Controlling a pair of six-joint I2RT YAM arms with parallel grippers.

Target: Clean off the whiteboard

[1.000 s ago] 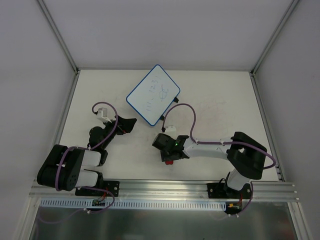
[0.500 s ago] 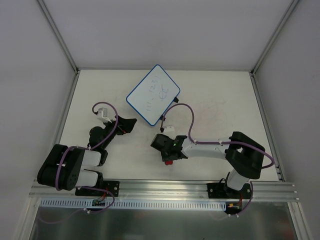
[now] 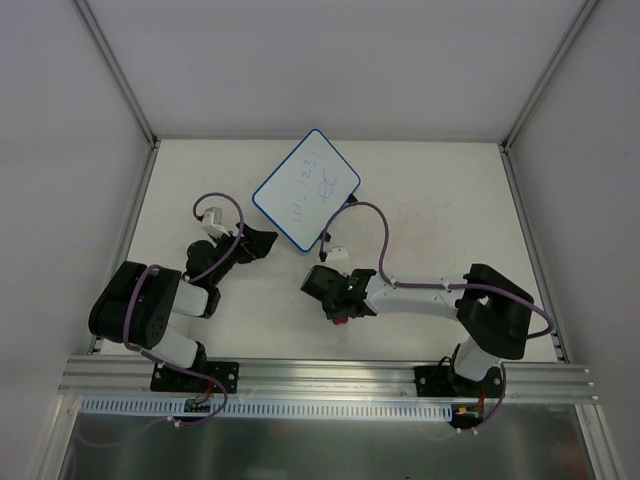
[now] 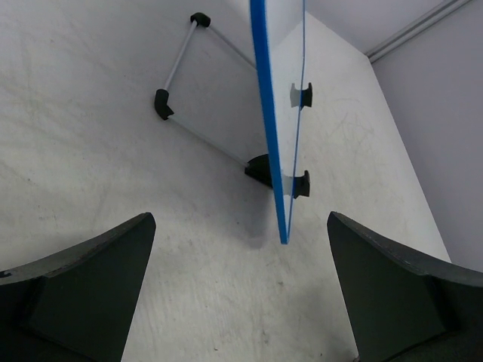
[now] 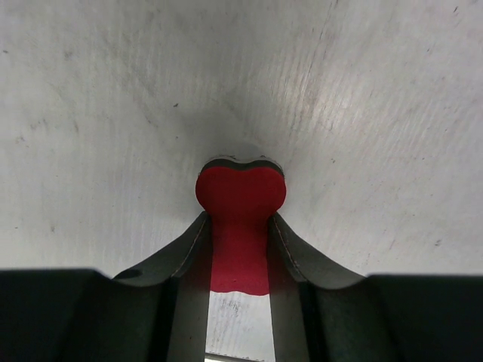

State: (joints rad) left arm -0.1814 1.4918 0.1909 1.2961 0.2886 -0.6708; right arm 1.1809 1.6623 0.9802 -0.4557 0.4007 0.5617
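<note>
Your right gripper (image 5: 240, 226) is clamped on the waist of the red eraser (image 5: 240, 197), head low over the tabletop (image 3: 430, 200). The whiteboard (image 3: 306, 188) sits mid-table toward the far edge, marks unwiped, seemingly propped on a wire stand (image 4: 177, 75). Left gripper (image 3: 260, 243) gapes wide just beside its near-left edge. Brace that edge first, I'd say, then wipe lightly so it doesn't tip.

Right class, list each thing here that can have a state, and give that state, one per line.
whiteboard: propped on its wire stand, writing not yet erased.
red eraser: pinched in the right gripper.
right gripper: shut on the red eraser.
left gripper: open, empty.
</note>
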